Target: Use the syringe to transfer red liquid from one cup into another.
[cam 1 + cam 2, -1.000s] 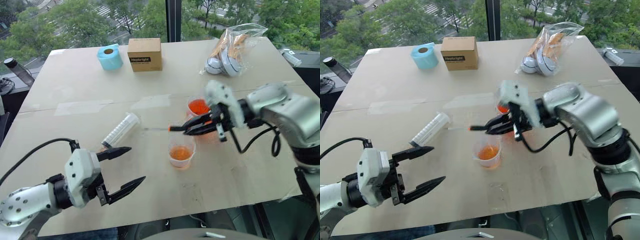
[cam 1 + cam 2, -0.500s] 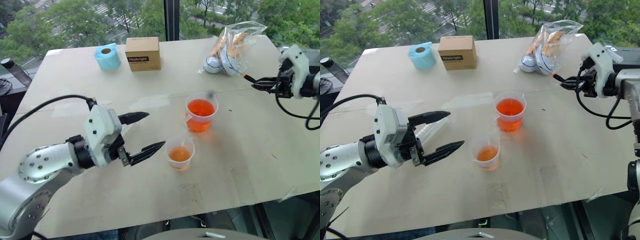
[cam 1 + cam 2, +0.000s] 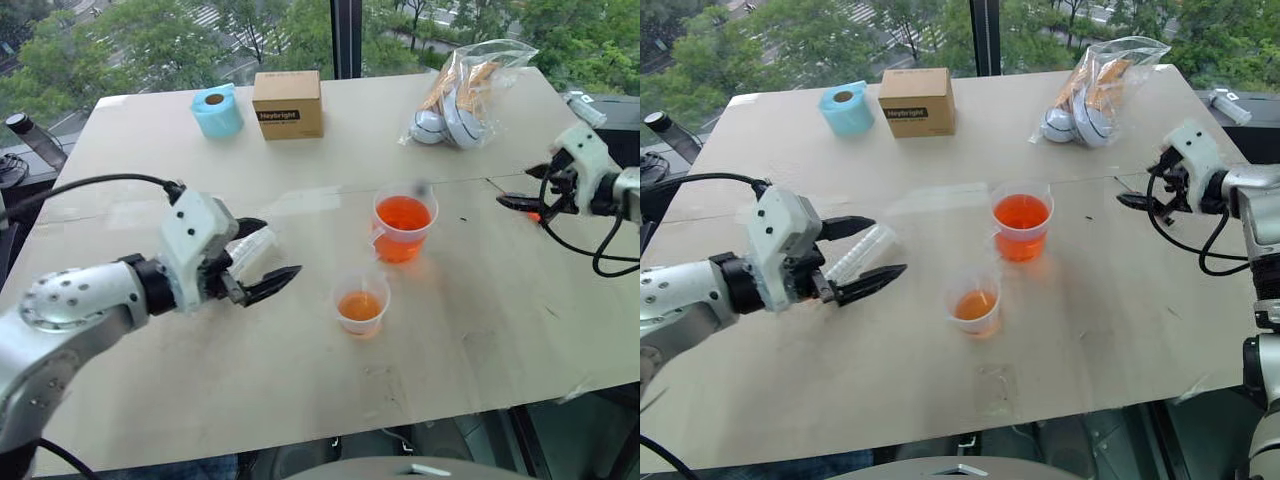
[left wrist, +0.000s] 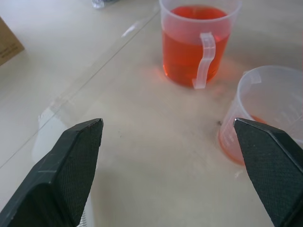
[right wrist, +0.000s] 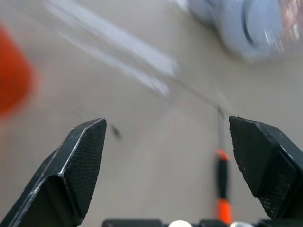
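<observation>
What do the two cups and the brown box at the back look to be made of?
Both cups look like thin clear plastic: the handled measuring cup is see-through with a moulded, slightly frosted handle, and the orange-red liquid shows through its wall. The smaller cup has the same translucent, semi-matt wall. The box looks like plain matt cardboard, brown with a printed label.

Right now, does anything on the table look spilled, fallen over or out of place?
Nothing looks spilled. Both cups stand upright with the red liquid inside. The syringe lies on its side on the table below the open left gripper.
</observation>
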Available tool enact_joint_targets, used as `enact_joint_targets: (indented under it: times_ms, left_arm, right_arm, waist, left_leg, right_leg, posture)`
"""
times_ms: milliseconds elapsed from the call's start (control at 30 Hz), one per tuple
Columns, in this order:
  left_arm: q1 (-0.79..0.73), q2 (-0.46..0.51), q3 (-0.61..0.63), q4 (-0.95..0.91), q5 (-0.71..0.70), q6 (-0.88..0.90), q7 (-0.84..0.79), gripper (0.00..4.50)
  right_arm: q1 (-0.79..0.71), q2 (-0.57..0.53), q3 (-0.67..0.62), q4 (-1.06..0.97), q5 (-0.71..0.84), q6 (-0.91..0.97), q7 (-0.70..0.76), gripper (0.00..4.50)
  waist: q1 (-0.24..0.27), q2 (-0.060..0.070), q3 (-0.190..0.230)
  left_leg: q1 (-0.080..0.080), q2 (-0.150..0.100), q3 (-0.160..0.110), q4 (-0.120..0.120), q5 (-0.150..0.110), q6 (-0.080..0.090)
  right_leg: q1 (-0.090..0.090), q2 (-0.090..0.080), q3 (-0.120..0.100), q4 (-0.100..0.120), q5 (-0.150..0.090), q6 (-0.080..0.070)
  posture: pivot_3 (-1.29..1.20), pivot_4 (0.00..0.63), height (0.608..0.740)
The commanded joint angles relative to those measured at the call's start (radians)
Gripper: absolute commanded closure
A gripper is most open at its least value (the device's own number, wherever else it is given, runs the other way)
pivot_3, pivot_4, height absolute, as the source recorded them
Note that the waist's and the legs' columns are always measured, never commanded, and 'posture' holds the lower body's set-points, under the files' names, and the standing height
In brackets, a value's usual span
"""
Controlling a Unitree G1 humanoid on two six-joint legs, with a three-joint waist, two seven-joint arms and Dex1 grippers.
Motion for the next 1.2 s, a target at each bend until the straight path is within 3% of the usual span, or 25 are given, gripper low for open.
enact_joint_targets:
  times_ms: [33, 200, 333, 533, 600, 867, 1200]
  left_arm:
    - [-0.098, 0.091, -0.005, 0.079, -0.044, 0.062, -0.071, 0.00]
    - [-0.426, 0.109, -0.271, 0.274, 0.047, 0.185, -0.061, 0.00]
    - [-0.612, 0.083, -0.444, 0.401, 0.133, 0.316, -0.066, 0.00]
    - [-0.759, 0.071, -0.661, 0.550, 0.252, 0.460, -0.145, 0.00]
    - [-0.828, 0.074, -0.786, 0.617, 0.300, 0.515, -0.206, 0.00]
    - [-1.024, -0.024, -1.080, 0.845, 0.520, 0.463, -0.376, 0.00]
    - [-1.141, -0.250, -1.235, 1.223, 0.786, 0.259, -0.503, 0.00]
  right_arm:
    - [0.005, -0.009, -0.076, -0.256, 0.194, 0.123, 0.102, 0.03]
    - [0.003, 0.035, -0.144, -0.484, 0.435, 0.243, 0.123, 0.03]
    - [0.038, 0.068, -0.127, -0.596, 0.456, 0.238, 0.046, 0.03]
    - [0.058, 0.060, -0.127, -0.695, 0.507, 0.296, -0.030, 0.03]
    - [0.064, 0.053, -0.131, -0.720, 0.526, 0.317, -0.052, 0.03]
    - [0.064, 0.073, -0.111, -0.723, 0.546, 0.317, -0.112, 0.03]
    - [0.080, 0.062, -0.093, -0.704, 0.522, 0.275, -0.101, 0.03]
  waist:
    - [0.000, -0.001, 0.000]
    - [0.011, -0.003, 0.002]
    - [0.013, -0.007, 0.003]
    - [0.005, -0.009, 0.004]
    - [0.004, -0.009, 0.004]
    - [0.004, -0.010, 0.005]
    - [0.014, -0.010, 0.005]
  left_leg:
    - [0.000, 0.000, -0.001, 0.000, 0.000, 0.000]
    - [0.000, -0.001, -0.002, 0.001, 0.000, 0.000]
    - [-0.001, -0.001, -0.002, 0.003, 0.000, 0.000]
    - [-0.002, -0.001, 0.000, 0.003, 0.000, 0.000]
    - [-0.002, -0.001, 0.000, 0.003, 0.000, 0.000]
    - [-0.002, -0.001, 0.001, 0.005, 0.000, 0.000]
    - [-0.002, -0.001, 0.001, 0.008, 0.000, 0.000]
  right_leg:
    - [0.000, 0.000, 0.000, 0.000, 0.000, 0.000]
    - [0.001, 0.004, -0.002, 0.000, 0.000, 0.000]
    - [0.001, 0.005, -0.003, 0.002, 0.000, 0.001]
    - [-0.001, 0.006, -0.002, 0.004, 0.000, 0.001]
    - [-0.002, 0.006, -0.002, 0.003, 0.000, 0.001]
    - [-0.002, 0.007, -0.001, 0.004, 0.000, 0.001]
    - [-0.002, 0.007, -0.001, 0.006, 0.000, 0.001]
  posture:
    - [0.00, 0.150, 0.740]
    - [0.00, 0.150, 0.740]
    - [0.00, 0.150, 0.740]
    - [0.00, 0.150, 0.740]
    - [0.00, 0.150, 0.740]
    - [0.00, 0.150, 0.740]
    - [0.00, 0.150, 0.740]
